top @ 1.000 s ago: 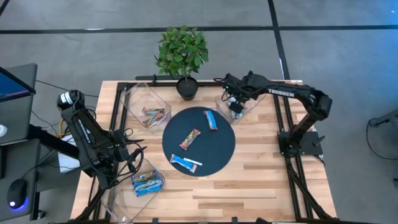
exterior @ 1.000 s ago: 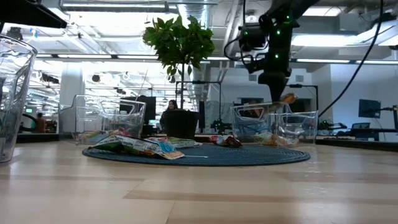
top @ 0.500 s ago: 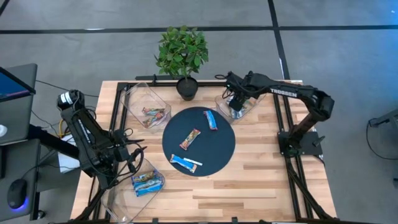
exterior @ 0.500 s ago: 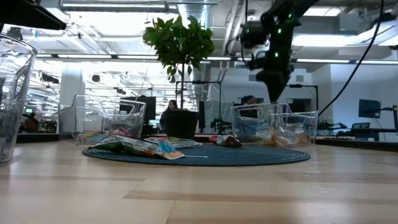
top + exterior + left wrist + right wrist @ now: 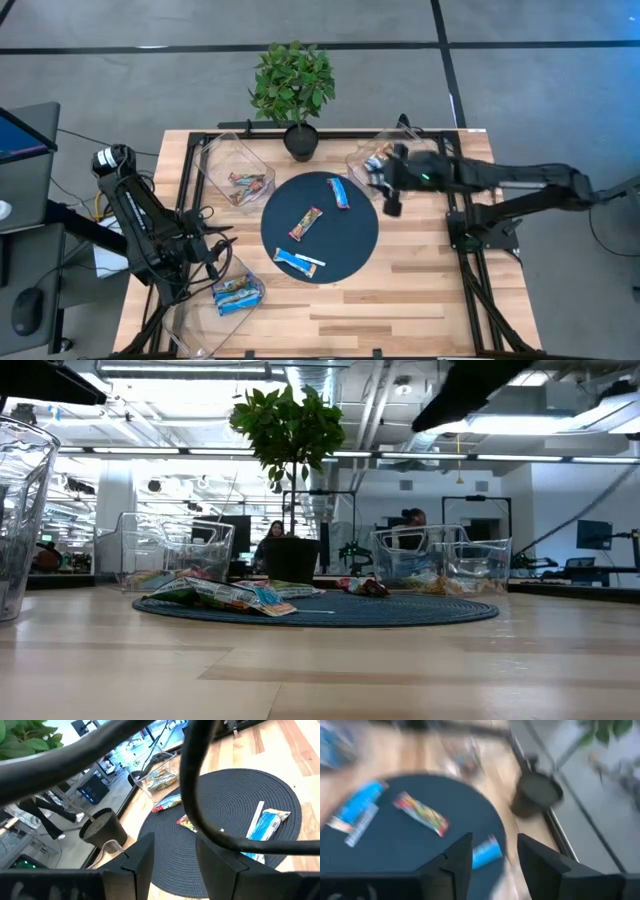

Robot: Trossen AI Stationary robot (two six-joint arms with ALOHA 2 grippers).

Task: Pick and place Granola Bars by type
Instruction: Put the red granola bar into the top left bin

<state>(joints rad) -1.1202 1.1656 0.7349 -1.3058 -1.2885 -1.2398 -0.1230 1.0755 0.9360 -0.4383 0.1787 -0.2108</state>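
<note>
Off the mat's (image 5: pixel 345 255) one-to-two-o'clock edge my right gripper (image 5: pixel 390 204), jaws apart and empty, sits nearest the blue bar (image 5: pixel 340 192) lying toward one o'clock, long axis eleven-to-five; left gripper (image 5: pixel 218 252) parked, jaws apart.

Potted plant (image 5: pixel 293 88) behind round dark mat (image 5: pixel 350 250); clear bins (image 5: pixel 232 160)

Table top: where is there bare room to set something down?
The widest bare wood lies along the near edge, in front of the round dark mat and right of the near-left bin. The mat itself has gaps between its three granola bars. The back is crowded: plant pot, two clear bins, and the right end effector.
</note>
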